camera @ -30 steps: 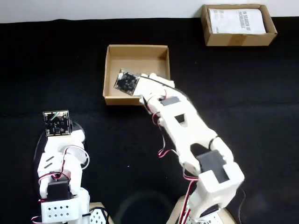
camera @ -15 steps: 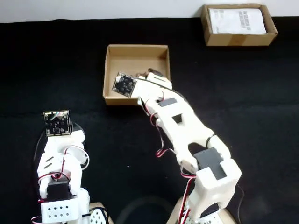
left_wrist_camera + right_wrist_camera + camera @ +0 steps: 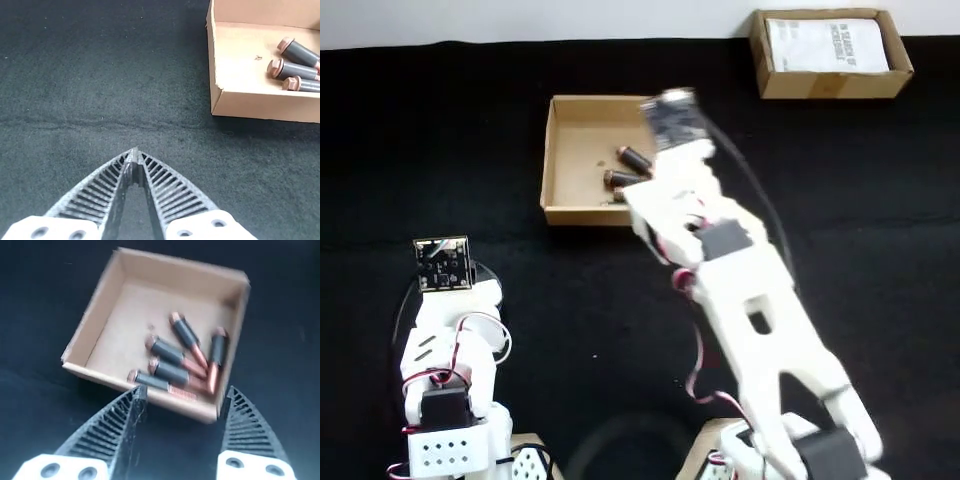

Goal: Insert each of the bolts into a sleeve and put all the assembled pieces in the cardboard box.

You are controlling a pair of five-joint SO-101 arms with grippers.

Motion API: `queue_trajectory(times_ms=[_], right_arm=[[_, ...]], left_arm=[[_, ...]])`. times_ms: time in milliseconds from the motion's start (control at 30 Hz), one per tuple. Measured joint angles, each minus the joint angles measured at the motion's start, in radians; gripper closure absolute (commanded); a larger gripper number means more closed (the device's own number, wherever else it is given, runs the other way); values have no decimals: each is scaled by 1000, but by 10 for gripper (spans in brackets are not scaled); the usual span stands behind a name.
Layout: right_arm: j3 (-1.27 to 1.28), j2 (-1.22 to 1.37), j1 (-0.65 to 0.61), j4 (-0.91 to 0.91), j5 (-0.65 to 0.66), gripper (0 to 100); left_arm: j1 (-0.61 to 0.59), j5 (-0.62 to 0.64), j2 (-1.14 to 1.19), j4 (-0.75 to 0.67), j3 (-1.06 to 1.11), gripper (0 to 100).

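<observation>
1. Cardboard box (image 3: 125, 315) sits on the black cloth (image 3: 470, 120), approx mid-table. The assembled pieces (image 3: 172, 355) lie inside it: grey sleeves w/ a copper-coloured bolt head at one end & a threaded tip poking out the other.
2. Count: right wrist view suggests five pieces, bunched toward one side of the box floor, several touching or crossing. They overlap, so the no. isn't firm. Left wrist view catches three of them past the box wall.
3. Right gripper (image 3: 185, 389): fingers spread wide w/ nothing between them. It hangs above the box's front wall, pieces below & just beyond it. In the high view the right arm (image 3: 720, 250) stretches from the table's near edge up to the box.
4. Left gripper (image 3: 134, 152): fingers pressed together, tips meeting, nothing pinched. It's low over the cloth, well apart from the box, on the near-left of the table.
5. Every bolt & sleeve I can find is already mated & inside the box.
6. Second box (image 3: 830, 85), far-right corner, holds a printed sheet. Prob. not part of the job.
7. Judgement: insertion & boxing look done, or v. nearly. What's left is likely just drawing the right arm clear of the box & parking it. Caveat: the arm covers part of the box & cloth in the high view, so a stray part under it can't be ruled out.
</observation>
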Motion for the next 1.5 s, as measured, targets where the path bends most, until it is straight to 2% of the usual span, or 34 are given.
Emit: queue_trajectory(times_ms=[133, 300, 533, 700, 833, 1033, 1167, 1500], right_arm=[[97, -170, 55, 166, -94, 772], [293, -437, 69, 305, -107, 772], [684, -872, 75, 350, -107, 772], [872, -1171, 120, 350, -107, 772], [1049, -1346, 172, 361, -107, 772], [1131, -1369, 252, 459, -107, 772], [1131, -1375, 261, 511, -107, 772], [1131, -1375, 264, 512, -107, 772]], left_arm=[[0, 0, 0, 44, 0, 990], [0, -2, 0, 75, 0, 990], [0, -2, 0, 94, 0, 990], [0, -3, 0, 189, 0, 990], [0, -3, 0, 319, 0, 991], [0, -3, 0, 540, 0, 991], [0, -3, 0, 560, 0, 991], [0, -3, 0, 563, 0, 991]])
